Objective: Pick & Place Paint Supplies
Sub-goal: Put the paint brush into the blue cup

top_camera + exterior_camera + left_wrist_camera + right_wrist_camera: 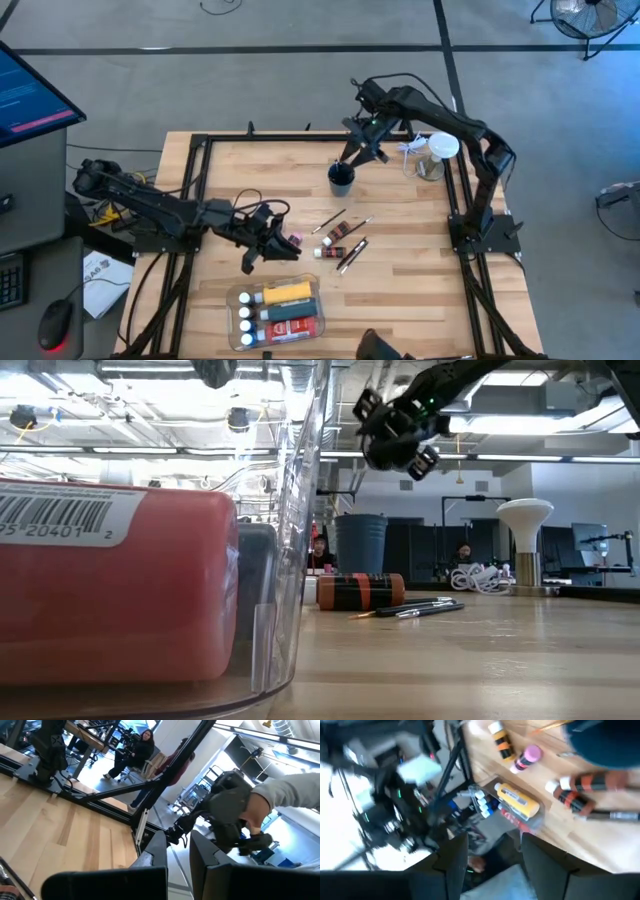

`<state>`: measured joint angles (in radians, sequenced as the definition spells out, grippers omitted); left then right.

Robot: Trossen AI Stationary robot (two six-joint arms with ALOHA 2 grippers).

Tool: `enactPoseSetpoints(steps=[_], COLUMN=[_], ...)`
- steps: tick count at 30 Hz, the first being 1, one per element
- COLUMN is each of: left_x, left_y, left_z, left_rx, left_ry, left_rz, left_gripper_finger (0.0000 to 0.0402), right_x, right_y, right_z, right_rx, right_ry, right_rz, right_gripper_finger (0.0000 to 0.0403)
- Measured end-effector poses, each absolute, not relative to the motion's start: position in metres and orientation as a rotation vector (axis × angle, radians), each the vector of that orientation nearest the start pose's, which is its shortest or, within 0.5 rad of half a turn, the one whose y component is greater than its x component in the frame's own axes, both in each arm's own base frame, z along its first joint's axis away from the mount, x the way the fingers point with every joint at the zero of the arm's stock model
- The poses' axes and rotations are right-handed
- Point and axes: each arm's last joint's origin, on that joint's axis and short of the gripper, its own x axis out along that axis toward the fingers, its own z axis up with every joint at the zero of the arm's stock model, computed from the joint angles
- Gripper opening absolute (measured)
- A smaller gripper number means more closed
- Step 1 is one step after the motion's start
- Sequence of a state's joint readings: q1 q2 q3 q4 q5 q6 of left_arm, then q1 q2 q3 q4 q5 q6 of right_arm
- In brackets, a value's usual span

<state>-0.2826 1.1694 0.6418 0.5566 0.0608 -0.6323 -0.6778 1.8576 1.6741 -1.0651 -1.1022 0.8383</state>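
**Right arm over the dark cup, loose supplies mid-table not yet collected**

Nearest the front edge sat the clear tray (237, 300), already holding the yellow bottle (286, 292), a dark green tube, a red one below it and a row of white caps on the tray's left side. In the low view the tray wall and the red tube filled the foreground.

Just behind the tray, the left gripper (268, 240) hung low over the table with its fingers pressed together and nothing visibly between them. A pink-capped bottle (295, 241) lay right beside its tip; contact could not be judged.

Mid-table, still loose: a brown tube with an orange band and white cap (336, 251), a second small tube (338, 233) just behind it, and thin brushes (352, 254) scattered around both.

Farther back, the right gripper (362, 150) hovered above the dark cup (341, 178), lifted clear of it in the low view. The right wrist view showed its fingers spread and empty. A small lamp with a white bulb (436, 155) stood by the far right rail.

Judged step: a drop at the cup appeared done, and the right arm was free for another pick. The next move called for reaching toward the brushes or tubes mid-table and lining the fingers across a thin handle lying flat, which left little to grip. The left gripper sat close to that cluster, so clearance mattered.
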Motion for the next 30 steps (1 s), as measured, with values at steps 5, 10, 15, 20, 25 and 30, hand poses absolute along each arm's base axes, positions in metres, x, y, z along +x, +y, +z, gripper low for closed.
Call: enactPoseSetpoints(steps=[5,10,15,20,25,30], left_x=[0.247,0.249,0.250,0.252,0.253,0.254], left_y=[-0.064,-0.056,-0.050,-0.044,-0.035,-0.027], left_z=[0.278,0.278,0.278,0.278,0.278,0.278], left_rx=[-0.630,-0.630,-0.631,-0.632,-0.643,-0.678], left_ry=[0.069,0.058,0.050,0.042,0.032,0.022], left_rz=[-0.306,-0.274,-0.252,-0.228,-0.195,-0.157], left_gripper_finger=[0.0002,0.0002,0.0002,0.0002,0.0002,0.0002], right_x=[0.303,0.287,0.268,0.261,0.263,0.265], right_y=[-0.193,-0.159,-0.123,-0.093,-0.072,-0.060], right_z=[0.313,0.332,0.345,0.355,0.354,0.335], right_rx=[1.498,1.277,0.959,0.641,0.398,0.275], right_ry=[0.940,1.000,1.178,1.290,1.365,1.433], right_rz=[0.160,0.262,0.205,0.126,0.090,0.210], right_gripper_finger=[0.0175,0.0154,0.0129,0.0117,0.0122,0.0133])
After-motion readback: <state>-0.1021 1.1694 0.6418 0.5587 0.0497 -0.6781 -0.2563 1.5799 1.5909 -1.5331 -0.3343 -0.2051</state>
